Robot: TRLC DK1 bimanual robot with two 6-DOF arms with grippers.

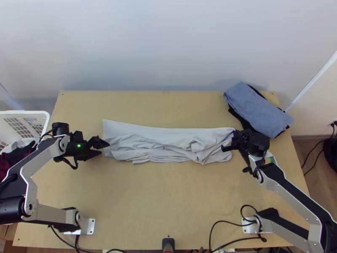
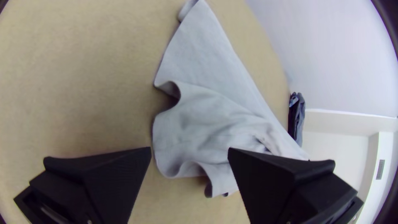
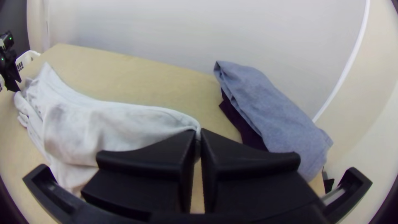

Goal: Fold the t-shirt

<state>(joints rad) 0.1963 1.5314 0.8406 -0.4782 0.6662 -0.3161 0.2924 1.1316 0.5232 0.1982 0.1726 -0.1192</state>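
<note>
In the top view, the pale grey t-shirt (image 1: 168, 145) lies as a long strip across the middle of the wooden table (image 1: 160, 198). Its far side is a fairly smooth band, while the side nearer the arms' bases is bunched into creases running along its length, with an uneven edge. The left gripper (image 1: 104, 148) is at the strip's left end, its two fingers spread apart. The right gripper (image 1: 236, 137) is at the opposite end, over the far corner of the t-shirt. Near the table's far right corner, a folded blue cloth (image 1: 255, 105) lies on a black cloth (image 1: 238, 117). A white basket (image 1: 29, 113) with dark and red clothes (image 1: 14, 158) in it stands beside the table on the left.

In the left wrist view, the left gripper (image 2: 189, 151) has its fingers wide apart, with bare table and part of the t-shirt seen between them. The end of the t-shirt lies rippled, with a loose fold curling up along its edge.

In the right wrist view, the right gripper (image 3: 199, 132) has its fingers pressed together on the t-shirt, pinching it at a corner. The t-shirt slopes away from the fingertips toward the left gripper. The blue cloth lies near the right gripper.
</note>
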